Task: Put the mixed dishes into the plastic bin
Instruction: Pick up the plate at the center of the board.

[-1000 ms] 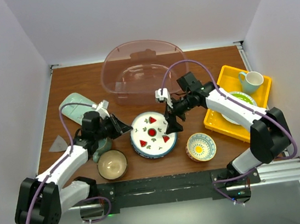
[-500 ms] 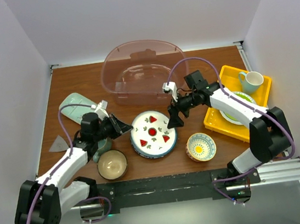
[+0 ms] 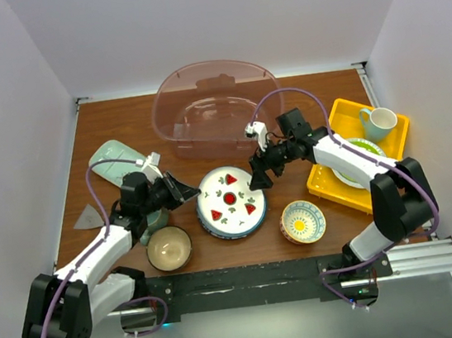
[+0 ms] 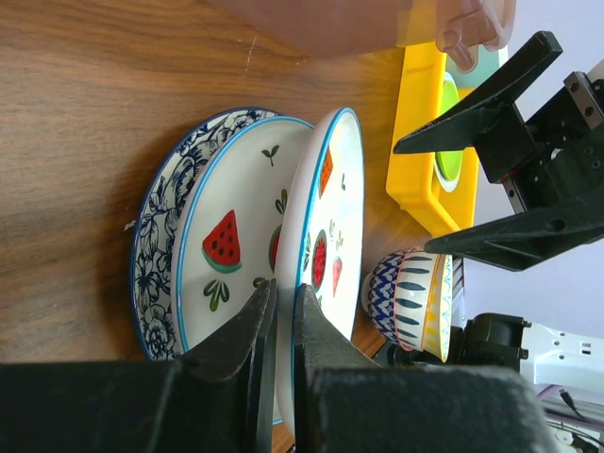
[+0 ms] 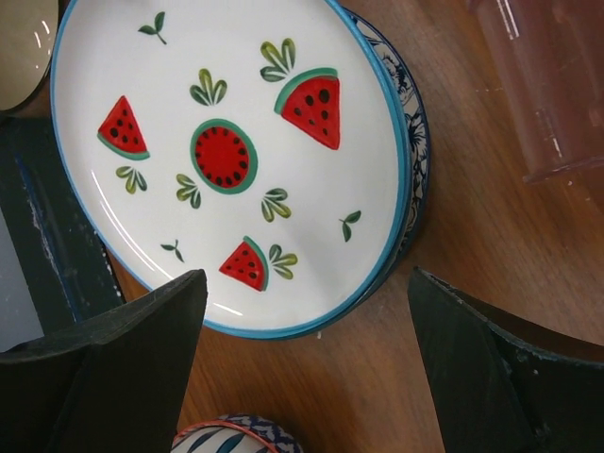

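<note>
My left end effector is closed on the left rim of the white plate with red fruit marks. Its two fingers stand almost together, and only the thin edge of the plate is between them. In the left wrist view this plate stands at an angle above a second white plate with the same marks. That second plate lies flat in the blue-patterned plate, which rests on the table.

My right end effector is wide open and holds nothing. It hangs over the far right side of the same stack. In the right wrist view the rim of the top plate passes between its two fingers. I cannot tell if a finger touches the plate.

Around the stack, the small patterned bowl stands just beside it on the near right. The tan bowl stands on the near left, close to my left arm. The mint square dish lies further to the left, well apart from the stack.

The plastic bin is behind the stack, at the far side of the table, near my right end effector. On the right lies the yellow tray. It carries the lime-green plate, and the mug stands at its far corner.
</note>
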You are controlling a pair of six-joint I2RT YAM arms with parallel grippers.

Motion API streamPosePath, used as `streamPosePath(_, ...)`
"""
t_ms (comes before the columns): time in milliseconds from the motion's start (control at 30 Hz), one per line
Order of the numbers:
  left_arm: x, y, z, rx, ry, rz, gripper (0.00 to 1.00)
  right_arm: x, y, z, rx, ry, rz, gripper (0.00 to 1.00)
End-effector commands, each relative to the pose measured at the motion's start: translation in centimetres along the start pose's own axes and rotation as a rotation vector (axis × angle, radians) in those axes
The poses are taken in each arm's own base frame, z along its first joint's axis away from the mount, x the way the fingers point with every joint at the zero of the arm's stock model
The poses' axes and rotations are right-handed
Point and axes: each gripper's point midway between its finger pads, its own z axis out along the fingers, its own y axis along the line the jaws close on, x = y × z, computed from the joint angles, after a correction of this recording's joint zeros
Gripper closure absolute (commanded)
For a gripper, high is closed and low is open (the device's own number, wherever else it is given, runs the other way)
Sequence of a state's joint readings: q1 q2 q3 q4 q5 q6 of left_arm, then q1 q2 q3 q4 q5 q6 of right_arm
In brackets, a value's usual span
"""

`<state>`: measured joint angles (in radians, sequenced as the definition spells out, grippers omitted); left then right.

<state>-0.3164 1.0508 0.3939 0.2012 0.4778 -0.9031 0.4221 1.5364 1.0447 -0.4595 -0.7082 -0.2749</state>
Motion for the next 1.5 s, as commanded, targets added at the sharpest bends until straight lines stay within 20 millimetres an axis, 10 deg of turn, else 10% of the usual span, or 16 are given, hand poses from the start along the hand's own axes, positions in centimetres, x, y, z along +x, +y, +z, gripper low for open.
streamPosePath(0,-1.7,-3.6,-0.4,0.13,-0.04,0.037,1.0,-1.0,-0.1,0.1,0.004,-0.017,-0.076,0.1)
streamPosePath(533,-1.8,-2.2,0.2,0.054,-0.038,-0.013,1.0,-4.9,14.9,7.0,0.088,0.09,-0.595,0.16)
streamPosePath(967,-2.2,-2.3,0.1,0.045,-0.06,-0.052,1.0,-3.4,15.1,9.4,0.45,0.051,-0.696,0.16)
streamPosePath(1467,-2.0,-2.2,-0.1,0.05,-0.068,-0.081,1.0,-1.4,13.6,10.8,0.55,0.121,-0.761,0.41)
